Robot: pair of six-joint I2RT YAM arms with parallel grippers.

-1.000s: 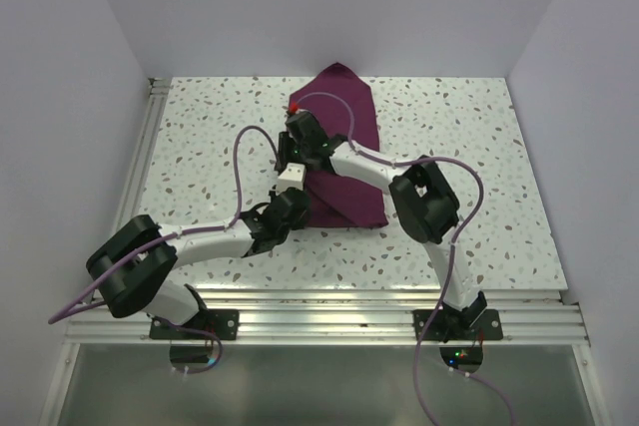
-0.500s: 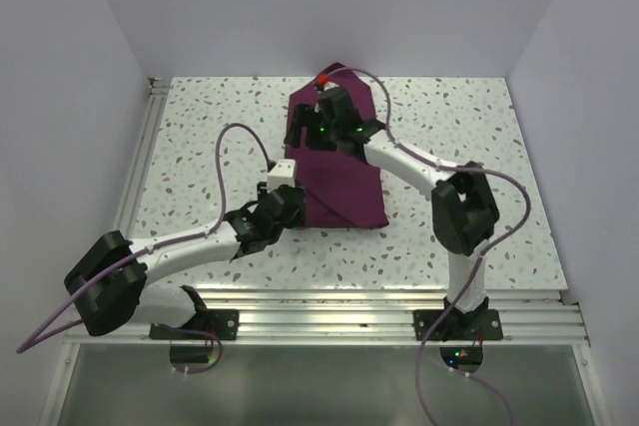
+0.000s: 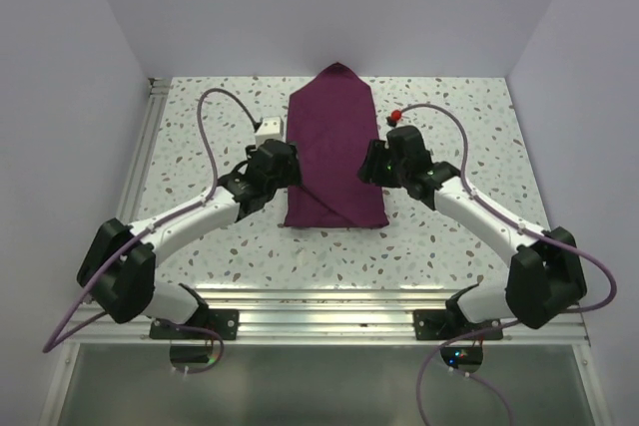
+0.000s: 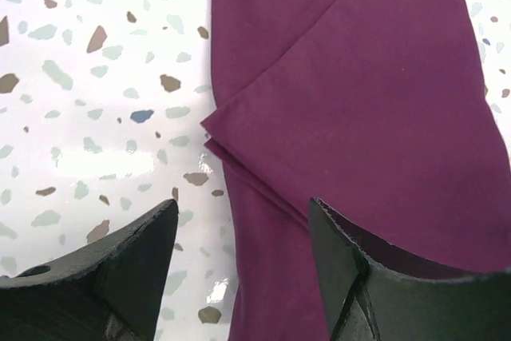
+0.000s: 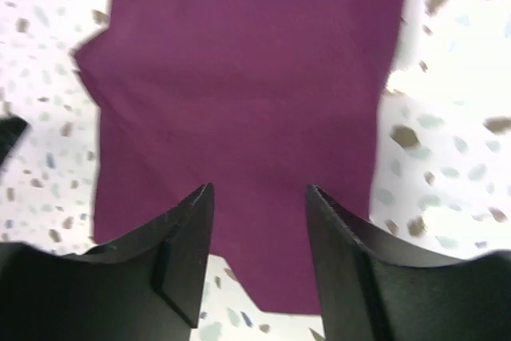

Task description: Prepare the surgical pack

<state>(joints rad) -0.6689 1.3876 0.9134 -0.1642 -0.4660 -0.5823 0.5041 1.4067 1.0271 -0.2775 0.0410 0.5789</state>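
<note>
Cloth awaiting a grip: the plum pack lies flat on the speckled worktop, a long folded bundle with its pointed end at the far edge and its square end nearest the arms. The left gripper sits at the pack's left edge, its jaws apart and holding nothing; its wrist view shows one finger above bare worktop and the other above the cloth, straddling a folded corner where several layers stack. The right gripper stands off the pack's right side, its jaws likewise apart and empty, with the cloth in sight beyond them. The pack looks light, soft and limp, likely to sag or unfold if lifted from one point, and liable to slide on the glossy surface. The surest hold appears to be a pinch at the pack's side edges or at the layered corner on the left, where the jaws can catch every ply. A pinch in the flat middle would probably take only the top layer. Neither gripper touches the cloth.
</note>
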